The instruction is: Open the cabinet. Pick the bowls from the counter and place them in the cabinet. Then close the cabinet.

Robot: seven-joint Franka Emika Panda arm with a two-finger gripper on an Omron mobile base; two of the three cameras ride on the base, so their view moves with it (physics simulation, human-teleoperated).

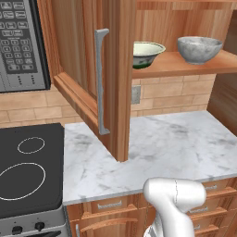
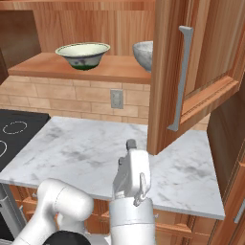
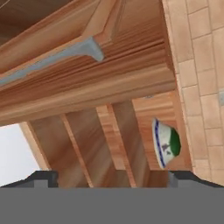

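Kitchen walls of tan tile run behind the white marble counter (image 1: 162,148), which I use as the landmark. Left of the counter sits the black stove top (image 1: 28,171), and above that the grey microwave (image 1: 21,41) with its keypad.

Over the counter's left part the cabinet door (image 1: 88,69) stands swung wide open, its long silver handle (image 1: 101,83) facing out, so the shelf behind it can be reached. Above the counter's middle, on the cabinet shelf (image 1: 185,67), rests the cream-green bowl (image 1: 147,52), partly hidden by the door's edge. Just beside it, above the counter's right part, stands the grey speckled bowl (image 1: 199,48). Both sit upright and apart from each other, well back on the shelf, so the door should clear them. The counter itself carries neither bowl, so by my judgement only the closing is left.

Above the counter's front edge the gripper (image 2: 130,143) points up toward the cabinet; from the hand view it looks up at the door's underside and the green bowl. Whether its jaws are apart or together I cannot tell.
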